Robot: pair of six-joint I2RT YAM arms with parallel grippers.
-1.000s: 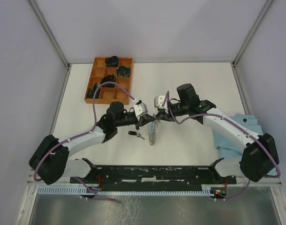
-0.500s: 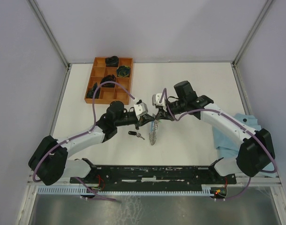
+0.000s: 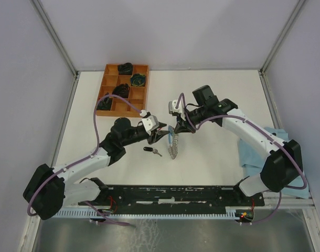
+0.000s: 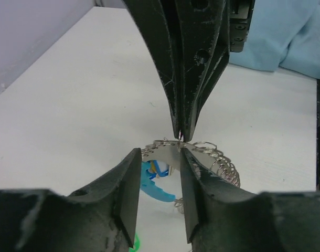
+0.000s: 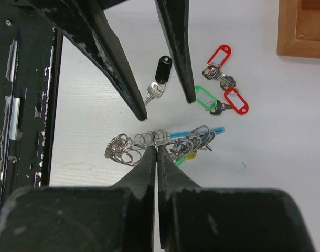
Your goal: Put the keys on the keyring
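Nearest the arms' bases, a black-tagged key [image 3: 152,150] lies loose on the white worktop [image 3: 212,163], joined to nothing. Just beyond it is the keyring [image 5: 126,147], a floppy run of silver coils with its light-blue sleeve [image 4: 155,176] toward one end. The right gripper [image 5: 156,149] has its jaws pressed together on a strand of the coil near the middle. Whether the ring's lower end rests on the surface cannot be told. The left gripper [image 4: 160,153] faces it from the other side with its jaws apart and nothing between them. In the right wrist view its tips stand close to the ring but clear of the wire. Farther out, toward the orange tray [image 5: 301,31], two red-tagged keys [image 5: 219,59] and a green-tagged key [image 5: 206,97] lie in a small cluster, apart from the ring. A blue cloth [image 3: 265,149] sits off to the right side. Something small and green-yellow shows among the coils beside the sleeve; it may be a tag already threaded, but that is too small to tell. By this reckoning the task is at an early stage: the ring is secured, yet at least four keys remain off it. The free left gripper would likely have to fetch one and work it onto the coil.
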